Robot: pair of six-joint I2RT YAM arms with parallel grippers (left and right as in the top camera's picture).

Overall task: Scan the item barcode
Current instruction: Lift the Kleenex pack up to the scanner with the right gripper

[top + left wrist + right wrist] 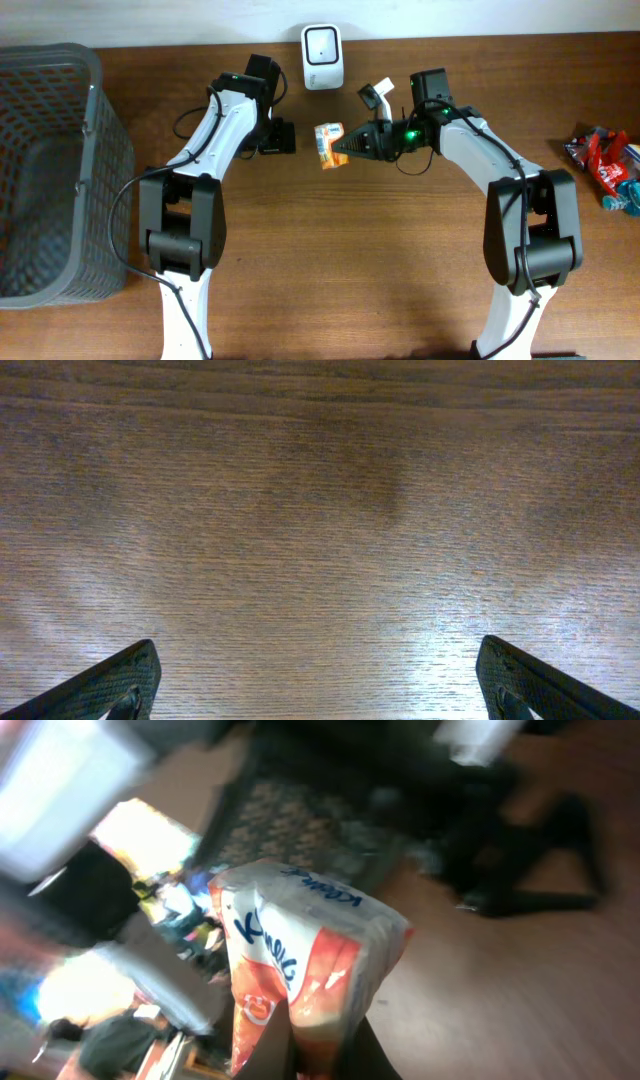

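The tissue pack [326,140] is orange-white with blue lettering, scanner [323,44] white, basket [108,170] grey mesh, table [390,270] brown.

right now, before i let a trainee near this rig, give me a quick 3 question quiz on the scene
1. True or false: the left gripper is open and holds nothing.
2. What is the right gripper shut on? A) the orange and white tissue pack B) a red snack packet C) nothing
3. Fill in: the grey basket sits on the robot's ____ side.

Key: 1 true; 2 A; 3 left
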